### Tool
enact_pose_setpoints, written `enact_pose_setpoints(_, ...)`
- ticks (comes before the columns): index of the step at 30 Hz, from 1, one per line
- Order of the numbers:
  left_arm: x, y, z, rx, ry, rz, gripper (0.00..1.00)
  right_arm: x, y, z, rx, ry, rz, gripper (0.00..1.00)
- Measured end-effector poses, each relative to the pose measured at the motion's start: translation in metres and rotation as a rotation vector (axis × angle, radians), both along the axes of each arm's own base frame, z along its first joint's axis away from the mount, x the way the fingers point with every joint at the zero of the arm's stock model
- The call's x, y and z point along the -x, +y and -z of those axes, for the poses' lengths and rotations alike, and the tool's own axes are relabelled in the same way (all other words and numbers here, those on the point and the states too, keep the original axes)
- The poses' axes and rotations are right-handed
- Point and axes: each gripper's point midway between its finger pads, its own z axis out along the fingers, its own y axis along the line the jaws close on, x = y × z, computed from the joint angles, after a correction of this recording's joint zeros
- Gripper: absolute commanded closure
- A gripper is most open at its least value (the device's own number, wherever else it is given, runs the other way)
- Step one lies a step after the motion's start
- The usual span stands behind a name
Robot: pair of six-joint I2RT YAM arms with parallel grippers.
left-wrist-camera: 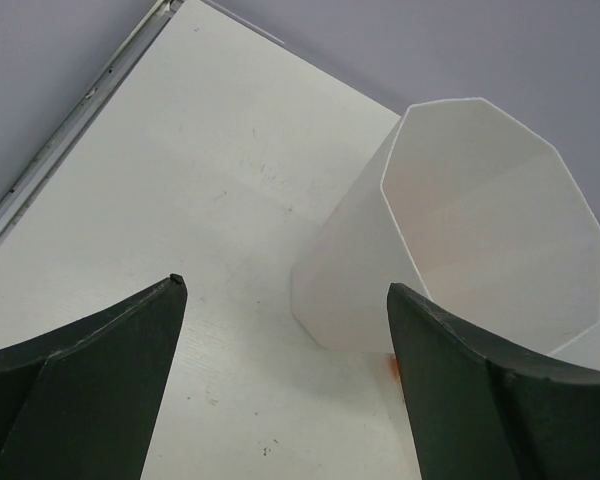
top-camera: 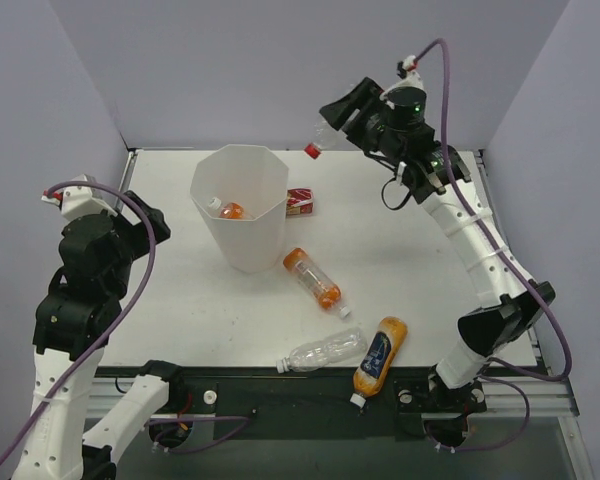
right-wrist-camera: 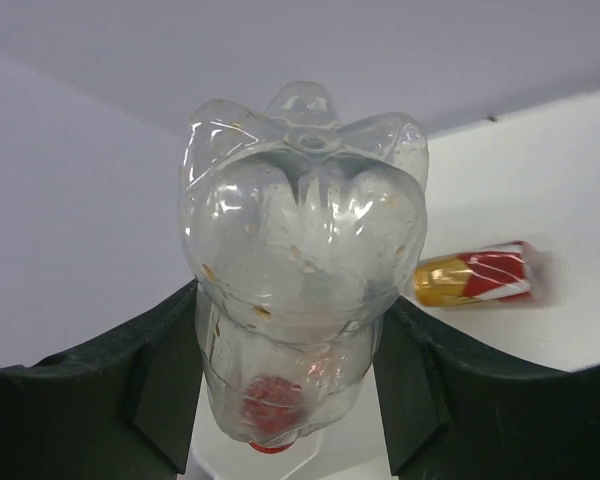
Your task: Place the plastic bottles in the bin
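Note:
My right gripper [top-camera: 342,122] hangs high at the back right, shut on a clear empty bottle [top-camera: 321,137] with a red cap that points down toward the bin [top-camera: 242,232]. In the right wrist view the bottle [right-wrist-camera: 300,230] fills the gap between the fingers of that gripper [right-wrist-camera: 290,335]. An orange-filled bottle [top-camera: 230,210] lies inside the bin. On the table lie another orange-filled bottle [top-camera: 313,280], a clear one [top-camera: 322,352] and an orange one with a dark label [top-camera: 380,352]. My left gripper [top-camera: 146,222] is open and empty left of the bin [left-wrist-camera: 350,270], its gap [left-wrist-camera: 285,288] over bare table.
A small red box [top-camera: 300,202] lies just right of the bin, also seen as a red and gold box [right-wrist-camera: 475,275] in the right wrist view. A metal rail [left-wrist-camera: 70,130] edges the table on the left. Grey walls close in the back and sides.

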Motion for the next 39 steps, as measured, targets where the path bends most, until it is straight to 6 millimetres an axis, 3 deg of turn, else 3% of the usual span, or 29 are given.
enact_pose_setpoints(3,0.001,0.0,0.002,0.024,0.004,-0.012,0.08,0.04,0.057,-0.048,0.065,-0.15,-0.167,0.75)
enact_pose_setpoints(5,0.001,0.0,0.003,0.04,0.006,-0.023,0.08,0.065,0.088,-0.058,0.126,-0.215,-0.255,0.75)
enact_pose_setpoints(8,0.0,0.001,0.007,0.059,0.021,-0.041,0.08,0.087,0.12,-0.052,0.225,-0.259,-0.34,0.75)
enact_pose_setpoints(12,0.002,0.002,0.011,0.069,0.036,-0.054,0.08,0.086,0.143,-0.025,0.346,-0.257,-0.381,0.75)
enact_pose_setpoints(19,0.013,0.006,0.014,0.078,0.04,-0.072,0.08,0.058,0.165,0.016,0.455,-0.213,-0.384,0.73)
enact_pose_setpoints(24,0.019,0.009,0.015,0.084,0.04,-0.085,0.08,0.045,0.181,0.028,0.488,-0.199,-0.397,0.22)
enact_pose_setpoints(26,0.02,0.009,0.017,0.084,0.047,-0.087,0.08,0.043,0.186,0.03,0.494,-0.197,-0.405,0.14)
enact_pose_setpoints(28,0.019,0.009,0.018,0.084,0.051,-0.088,0.08,0.046,0.187,0.033,0.51,-0.194,-0.416,0.09)
enact_pose_setpoints(34,0.018,0.008,0.019,0.082,0.059,-0.086,0.08,0.049,0.185,0.03,0.527,-0.195,-0.411,0.07)
enact_pose_setpoints(37,0.015,0.006,0.022,0.082,0.073,-0.077,0.08,0.053,0.171,0.027,0.543,-0.185,-0.386,0.07)
enact_pose_setpoints(39,0.012,0.004,0.025,0.078,0.088,-0.069,0.08,0.059,0.15,0.022,0.546,-0.17,-0.36,0.07)
